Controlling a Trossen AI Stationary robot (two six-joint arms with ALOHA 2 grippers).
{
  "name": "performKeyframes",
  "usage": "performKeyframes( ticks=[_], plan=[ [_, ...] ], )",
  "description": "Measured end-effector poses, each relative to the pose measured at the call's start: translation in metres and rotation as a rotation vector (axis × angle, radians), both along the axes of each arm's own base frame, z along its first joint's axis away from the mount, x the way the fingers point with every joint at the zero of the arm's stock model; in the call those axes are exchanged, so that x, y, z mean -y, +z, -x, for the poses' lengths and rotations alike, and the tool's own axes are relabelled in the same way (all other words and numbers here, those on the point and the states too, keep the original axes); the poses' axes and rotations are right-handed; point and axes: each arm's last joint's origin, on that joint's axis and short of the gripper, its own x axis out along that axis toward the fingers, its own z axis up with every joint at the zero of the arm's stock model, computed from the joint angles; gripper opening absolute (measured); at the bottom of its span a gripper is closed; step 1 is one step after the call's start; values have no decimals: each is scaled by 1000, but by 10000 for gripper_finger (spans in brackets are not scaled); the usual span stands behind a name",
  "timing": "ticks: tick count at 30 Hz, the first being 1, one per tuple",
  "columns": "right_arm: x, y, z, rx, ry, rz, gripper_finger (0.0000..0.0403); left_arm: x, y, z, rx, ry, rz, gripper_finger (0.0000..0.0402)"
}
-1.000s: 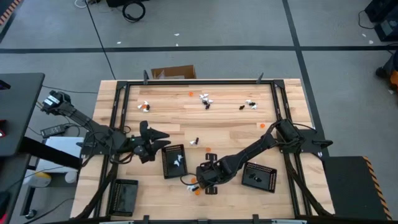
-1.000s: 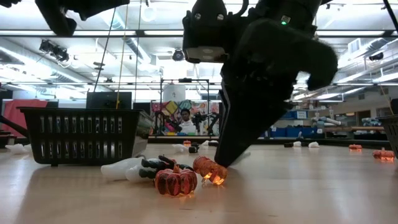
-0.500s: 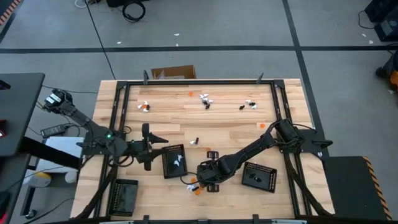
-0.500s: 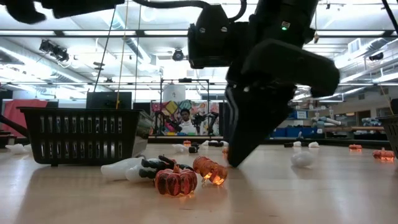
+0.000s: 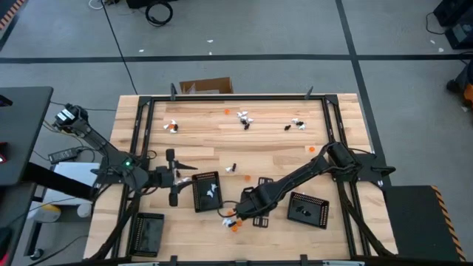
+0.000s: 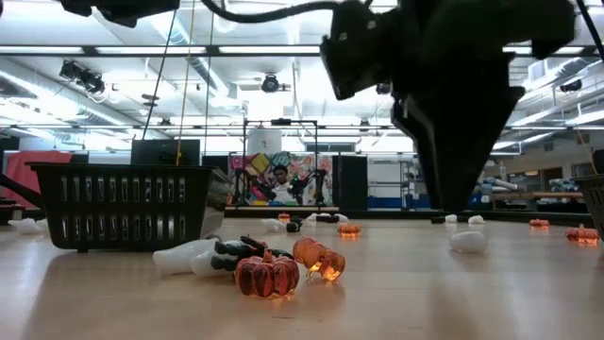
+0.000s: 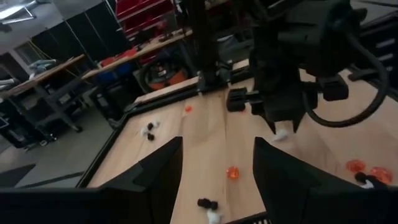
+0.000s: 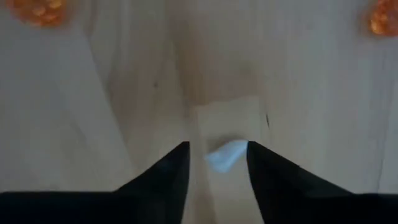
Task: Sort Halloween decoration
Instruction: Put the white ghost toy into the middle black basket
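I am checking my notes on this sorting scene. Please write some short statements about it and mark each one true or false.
1. The right gripper is above the table near the front, between two black trays. True.
2. The right gripper is shut on an orange pumpkin. False: its fingers stand apart, with a white piece on the wood between them.
3. Two orange pumpkin pieces lie on the table beside a white and black piece. True.
4. The left gripper holds a white piece. False: it is open and empty, left of the tray with white pieces.
5. The tray at the front left corner is full of orange pieces. False: no orange pieces show in it.
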Motion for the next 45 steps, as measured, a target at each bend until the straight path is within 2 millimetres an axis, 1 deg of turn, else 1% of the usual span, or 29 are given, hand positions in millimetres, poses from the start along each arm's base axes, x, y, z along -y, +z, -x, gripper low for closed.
performKeyframes(
  ticks=[4,8,15,23,27,45],
  plan=[
    [-1,-1,-1,23,-104,-11,207,-1,-4,1,-35,1,-25,201],
    [3,-9,5,-22,-215,15,223,-1,-7,1,-64,2,-43,201],
    [7,-26,14,-70,-314,7,224,-1,-7,1,-64,2,-42,201],
    [15,-31,13,-58,-300,-27,220,-1,-8,2,-74,-1,-49,201],
    [18,-32,11,-55,-283,-29,205,-1,-8,2,-75,0,-50,201],
    [21,-33,6,-23,-207,-18,106,-1,-8,1,-76,0,-53,201]
  ],
)
